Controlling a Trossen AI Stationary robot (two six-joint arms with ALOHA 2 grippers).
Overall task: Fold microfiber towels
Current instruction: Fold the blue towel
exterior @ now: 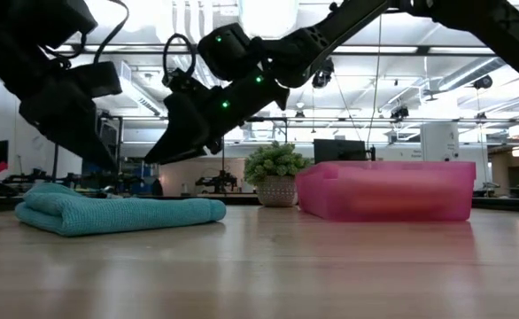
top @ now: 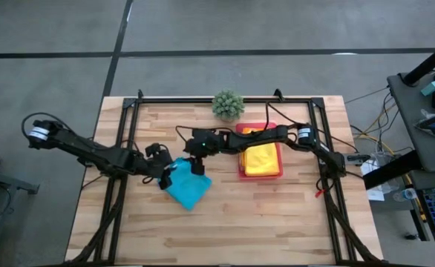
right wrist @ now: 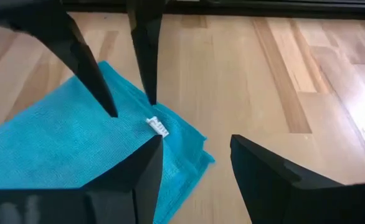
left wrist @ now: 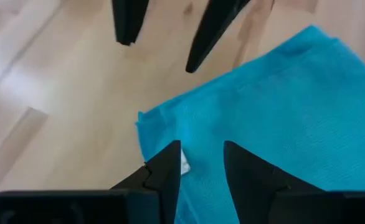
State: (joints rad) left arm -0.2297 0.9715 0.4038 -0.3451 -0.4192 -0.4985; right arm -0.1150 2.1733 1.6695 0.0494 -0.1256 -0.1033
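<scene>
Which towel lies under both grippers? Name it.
The turquoise towel, folded on the bare wood between the left gripper and right gripper. The yellow towel lies apart, in the pink tray.

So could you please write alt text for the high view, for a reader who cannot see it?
Seen from above, a folded turquoise towel lies on a wooden table, with the left gripper and right gripper poised open over its far side. To its right, a pink tray holds a yellow towel, beside a small potted plant.

Turquoise towel [top: 188, 187], yellow towel [top: 261, 159], pink tray [top: 277, 175], green plant [top: 228, 104], all plain.
</scene>
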